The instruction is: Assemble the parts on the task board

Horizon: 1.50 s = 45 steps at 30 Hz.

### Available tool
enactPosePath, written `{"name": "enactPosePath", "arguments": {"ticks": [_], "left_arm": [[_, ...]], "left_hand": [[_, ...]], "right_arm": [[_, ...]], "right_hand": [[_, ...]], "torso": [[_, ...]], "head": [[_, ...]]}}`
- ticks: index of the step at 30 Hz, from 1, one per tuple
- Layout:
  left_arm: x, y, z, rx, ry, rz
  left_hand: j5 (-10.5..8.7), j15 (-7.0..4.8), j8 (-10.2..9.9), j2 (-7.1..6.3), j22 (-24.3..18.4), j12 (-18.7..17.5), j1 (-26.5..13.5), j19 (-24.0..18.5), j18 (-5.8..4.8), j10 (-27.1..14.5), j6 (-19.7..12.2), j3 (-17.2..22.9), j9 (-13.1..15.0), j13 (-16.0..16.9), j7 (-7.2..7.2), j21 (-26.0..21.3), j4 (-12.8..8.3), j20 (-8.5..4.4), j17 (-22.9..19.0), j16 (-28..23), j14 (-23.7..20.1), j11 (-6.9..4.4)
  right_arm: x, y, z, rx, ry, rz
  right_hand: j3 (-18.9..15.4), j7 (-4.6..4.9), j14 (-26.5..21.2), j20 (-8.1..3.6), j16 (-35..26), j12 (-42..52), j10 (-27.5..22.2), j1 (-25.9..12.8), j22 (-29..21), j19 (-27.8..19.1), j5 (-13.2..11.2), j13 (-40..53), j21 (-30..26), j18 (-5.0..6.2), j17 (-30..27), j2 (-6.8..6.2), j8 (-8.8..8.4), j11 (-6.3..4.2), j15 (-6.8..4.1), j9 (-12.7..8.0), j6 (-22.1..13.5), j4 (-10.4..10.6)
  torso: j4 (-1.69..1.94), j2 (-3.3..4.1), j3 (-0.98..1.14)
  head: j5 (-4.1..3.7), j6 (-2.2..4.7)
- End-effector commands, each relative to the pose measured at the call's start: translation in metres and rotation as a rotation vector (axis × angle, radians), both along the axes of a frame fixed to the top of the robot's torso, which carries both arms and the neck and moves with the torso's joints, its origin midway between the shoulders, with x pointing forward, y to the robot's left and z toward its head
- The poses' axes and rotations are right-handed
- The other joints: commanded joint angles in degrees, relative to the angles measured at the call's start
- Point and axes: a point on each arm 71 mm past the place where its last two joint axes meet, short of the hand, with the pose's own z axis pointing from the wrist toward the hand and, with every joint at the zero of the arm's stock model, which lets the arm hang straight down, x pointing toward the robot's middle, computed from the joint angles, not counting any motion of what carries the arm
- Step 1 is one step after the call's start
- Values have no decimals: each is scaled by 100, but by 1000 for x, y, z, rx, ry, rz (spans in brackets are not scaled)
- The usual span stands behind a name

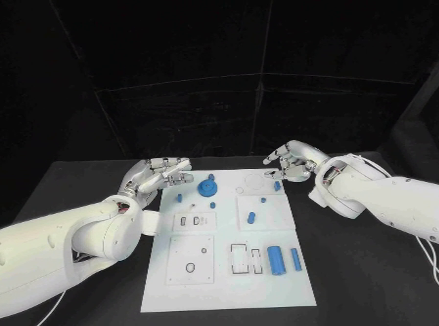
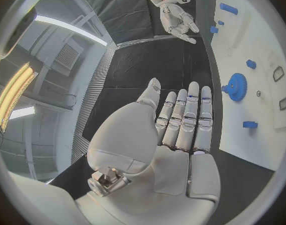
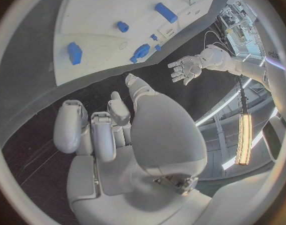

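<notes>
Lying in the middle of the head view, the white task board (image 1: pixel 229 272) runs lengthwise down the black table (image 1: pixel 376 278), with the blue parts scattered over it. A blue gear (image 1: pixel 207 188) sits near the board's upper left, with a small blue peg (image 1: pixel 179 197) to its left and another small blue piece (image 1: pixel 212 204) just below it. Toward the upper right lie a small blue piece (image 1: pixel 277 185) and, lower, a short blue peg (image 1: pixel 250 217); at the lower right a thick blue cylinder (image 1: pixel 276 259) lies beside a thinner blue bar (image 1: pixel 296 259). The left hand (image 1: pixel 163 174) hovers at the board's upper left corner, holding nothing, its fingers straight and side by side in the left wrist view. The right hand (image 1: pixel 290 163) hangs just off the board's upper right corner, empty, its fingers loosely curled and apart.
</notes>
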Motion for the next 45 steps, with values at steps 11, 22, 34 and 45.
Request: {"name": "enactPosePath", "arguments": {"ticks": [11,22,34,45], "left_arm": [[1,-2,1,-5,-8,-18],[2,-1,0,-4,-8,-15],[2,-2,-1,-4,-6,-15],[3,-2,-2,-3,-6,-14]], "left_hand": [[-13,28,-34,-19,-9,-37,22,30,85,50,46,7,-3,-4,-10,-25,-24,-4,7,-32,25,9],[-13,28,-34,-19,-9,-37,22,30,85,50,46,7,-3,-4,-10,-25,-24,-4,7,-32,25,9],[-13,26,-36,-20,-12,-38,18,34,86,63,57,11,-2,-3,-13,-31,-27,-4,9,-37,31,6],[-13,26,-36,-20,-12,-38,18,34,86,63,57,11,-2,-3,-13,-31,-27,-4,9,-37,31,6]], "right_arm": [[-2,-33,-26,38,48,4],[0,-40,-43,27,73,-9],[5,-42,-50,17,88,-17],[6,-36,-59,-2,111,-3]], "right_hand": [[-17,10,473,-7,14,-21,-12,85,-7,7,44,-25,29,-36,917,-31,21,-11,-19,-11,29,-73],[-21,14,473,-7,15,-46,-32,130,-17,1,49,-46,24,-34,920,-40,8,-8,-18,-15,7,-110],[-10,19,474,-6,16,-68,-48,174,-26,-4,55,-63,19,-33,926,-25,1,-6,-16,-16,-5,-141],[36,19,474,-5,15,-59,-37,263,-19,-3,64,-48,21,-34,926,37,21,-7,-16,-7,36,-206]], "torso": [[0,-1,-9],[13,-5,-16],[-3,-5,-13],[3,-5,-17]], "head": [[-151,-54],[-175,-100],[-167,-107],[-148,-132]]}}
